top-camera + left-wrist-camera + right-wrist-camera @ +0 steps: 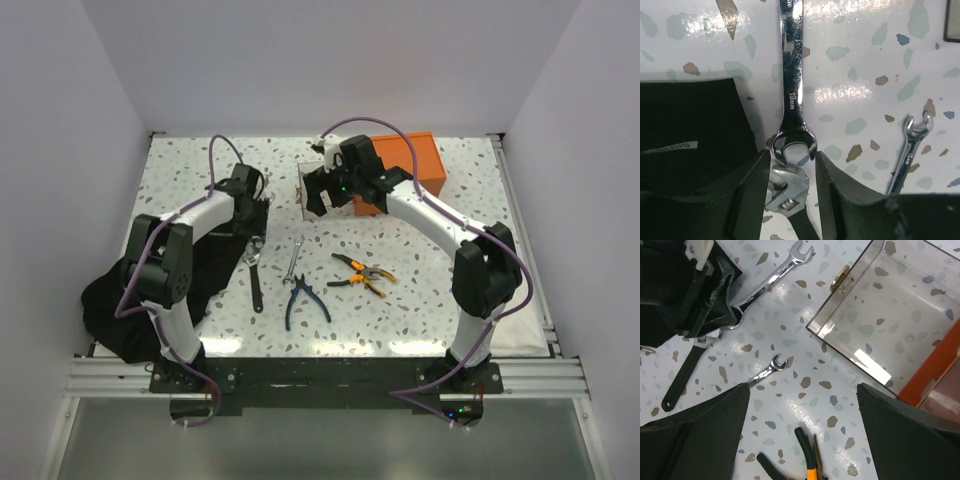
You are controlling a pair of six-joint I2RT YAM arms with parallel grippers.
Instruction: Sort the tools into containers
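Note:
My left gripper is low at the table with its jaws part open around the open end of a large silver 19 mm spanner. The head of the black-handled adjustable wrench also lies between the fingers. In the top view the left gripper is beside the black bag. My right gripper is wide open and empty, hovering above the table next to the clear box. A small spanner, orange-handled pliers and blue-handled pliers lie mid-table.
The orange box stands behind the clear box at the back right. The clear box has a gold latch. A flat white sheet lies at the right front edge. White walls enclose the table.

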